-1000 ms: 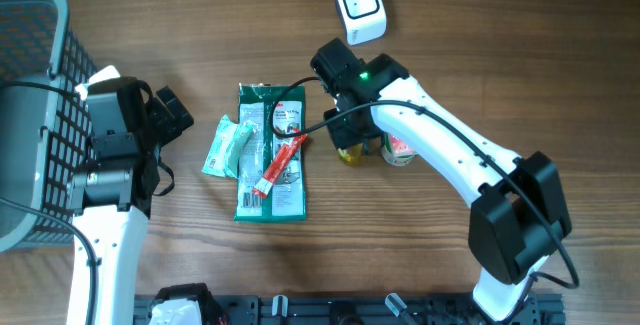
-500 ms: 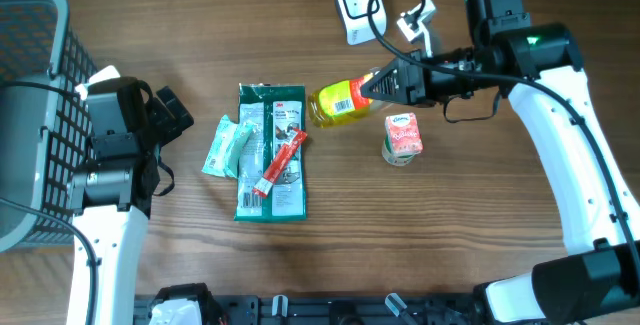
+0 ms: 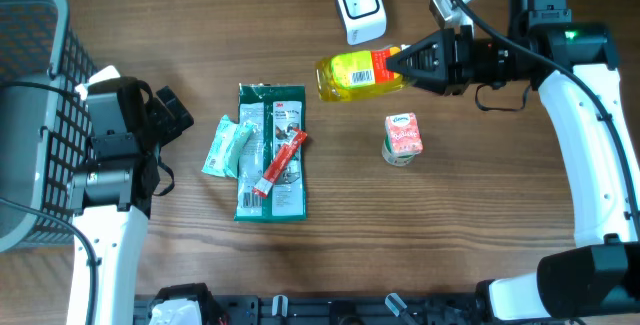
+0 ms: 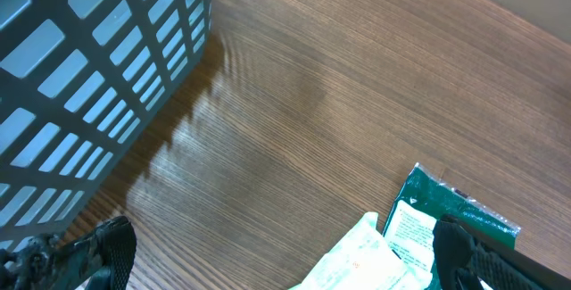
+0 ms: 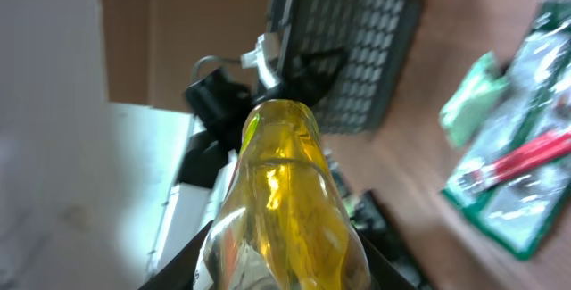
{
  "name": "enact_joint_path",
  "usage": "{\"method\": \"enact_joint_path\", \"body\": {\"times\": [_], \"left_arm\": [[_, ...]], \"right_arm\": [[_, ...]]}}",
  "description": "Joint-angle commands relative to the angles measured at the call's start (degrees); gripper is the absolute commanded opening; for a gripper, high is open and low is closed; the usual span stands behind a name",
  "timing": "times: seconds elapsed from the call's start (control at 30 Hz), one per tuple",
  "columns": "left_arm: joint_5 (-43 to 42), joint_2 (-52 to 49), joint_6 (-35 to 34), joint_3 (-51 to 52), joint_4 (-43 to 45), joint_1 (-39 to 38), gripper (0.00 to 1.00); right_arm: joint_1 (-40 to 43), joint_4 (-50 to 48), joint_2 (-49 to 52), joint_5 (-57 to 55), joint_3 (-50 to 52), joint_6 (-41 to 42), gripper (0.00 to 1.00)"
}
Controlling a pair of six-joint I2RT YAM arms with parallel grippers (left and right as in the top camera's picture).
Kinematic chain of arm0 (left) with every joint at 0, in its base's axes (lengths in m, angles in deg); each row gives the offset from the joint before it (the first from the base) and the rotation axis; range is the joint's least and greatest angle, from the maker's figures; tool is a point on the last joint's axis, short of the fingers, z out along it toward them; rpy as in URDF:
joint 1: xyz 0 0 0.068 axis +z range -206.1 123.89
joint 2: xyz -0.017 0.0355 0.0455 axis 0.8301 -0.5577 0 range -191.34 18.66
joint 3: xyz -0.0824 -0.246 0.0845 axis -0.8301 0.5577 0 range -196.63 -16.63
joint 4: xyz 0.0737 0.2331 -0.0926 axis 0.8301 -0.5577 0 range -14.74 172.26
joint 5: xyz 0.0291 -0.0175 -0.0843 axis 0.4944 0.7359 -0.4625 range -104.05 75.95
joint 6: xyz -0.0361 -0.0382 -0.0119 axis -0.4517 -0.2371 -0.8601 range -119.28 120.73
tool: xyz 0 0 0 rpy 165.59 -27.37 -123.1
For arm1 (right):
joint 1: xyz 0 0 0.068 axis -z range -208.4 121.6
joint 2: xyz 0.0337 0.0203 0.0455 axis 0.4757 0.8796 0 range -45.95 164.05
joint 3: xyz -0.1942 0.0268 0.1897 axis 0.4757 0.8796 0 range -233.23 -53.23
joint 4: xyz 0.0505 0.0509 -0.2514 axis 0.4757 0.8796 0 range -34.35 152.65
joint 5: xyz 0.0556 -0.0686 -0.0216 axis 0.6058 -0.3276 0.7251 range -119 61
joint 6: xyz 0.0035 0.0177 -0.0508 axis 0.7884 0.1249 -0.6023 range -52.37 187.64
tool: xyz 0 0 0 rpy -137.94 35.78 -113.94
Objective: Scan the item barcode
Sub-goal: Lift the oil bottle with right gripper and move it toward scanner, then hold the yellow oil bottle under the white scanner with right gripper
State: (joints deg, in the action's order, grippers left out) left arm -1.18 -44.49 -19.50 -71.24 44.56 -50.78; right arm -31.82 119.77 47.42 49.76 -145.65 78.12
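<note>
The right gripper [image 3: 408, 63] is clamped on the neck end of the translucent yellow plastic bottle with a yellow-green and red label [image 3: 355, 73], holding it in the air above the wooden table [image 3: 450, 225]. The bottle lies level, its long axis running left to right, base pointing away from the claw toward the table's middle. The small white box-shaped scanner [image 3: 360, 7] sits just beyond the bottle on the far side, near it but apart, so the coming move looks like a turn or short shift of the label toward that face. The right arm is much the nearer. The left gripper [image 3: 168, 113] stands well apart by the grey plastic mesh basket [image 3: 30, 25], jaws wide with nothing between them.

The overhead view alone shows scanner and label together, and the barcode can be made out. The right wrist view looks along the bottle end-on, dark fingers flanking it, and misses the scanner. The left wrist view shows only basket, table and the green foil packets [image 4: 446, 219]
</note>
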Motion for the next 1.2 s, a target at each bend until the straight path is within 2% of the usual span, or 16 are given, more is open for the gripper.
{"method": "enact_joint_path", "body": {"times": [0.0,0.07,0.13,0.2,0.27,0.37,0.4,0.6,0.77,0.87,1.07,1.17], "left_arm": [[0.92,0.11,0.5,-0.48,0.11,0.22,1.0],[0.92,0.11,0.5,-0.48,0.11,0.22,1.0],[0.92,0.11,0.5,-0.48,0.07,0.22,1.0],[0.92,0.11,0.5,-0.48,-0.07,0.22,1.0],[0.92,0.11,0.5,-0.48,-0.07,0.22,1.0],[0.92,0.11,0.5,-0.48,-0.07,0.22,1.0],[0.92,0.11,0.5,-0.48,-0.07,0.22,1.0],[0.92,0.11,0.5,-0.48,-0.09,0.22,1.0],[0.92,0.11,0.5,-0.48,-0.07,0.22,1.0],[0.92,0.11,0.5,-0.48,-0.09,0.22,1.0],[0.92,0.11,0.5,-0.48,-0.09,0.22,1.0],[0.92,0.11,0.5,-0.48,-0.07,0.22,1.0]], "right_arm": [[0.11,-2.73,-0.59,-24.33,-1.42,0.0,0.04],[0.11,-3.06,-0.59,-39.15,-1.42,-1.62,0.04],[0.11,-4.13,-0.59,-41.9,-1.55,-4.72,0.04],[0.04,-3.93,-0.42,-43.5,-6.05,-5.88,0.04],[-0.17,1.25,1.6,-49.09,-16.28,-5.97,0.04],[-3.23,11.58,10.08,-58.58,-38.77,-7.5,0.04],[-4.74,12.33,12.37,-62.18,-42.36,-7.61,0.04],[-18.56,-2.99,25.94,-95.08,-43.25,-19.74,0.04],[-24.79,-15.98,38.14,-117.48,-43.23,-33.07,0.04],[-25.66,-20.39,43.08,-123.19,-43.21,-36.02,0.04],[-27.15,-29.11,50.82,-134.86,-43.21,-36.48,0.04],[-28.79,-33.46,52.5,-135.47,-43.21,-37.53,0.04]]}}
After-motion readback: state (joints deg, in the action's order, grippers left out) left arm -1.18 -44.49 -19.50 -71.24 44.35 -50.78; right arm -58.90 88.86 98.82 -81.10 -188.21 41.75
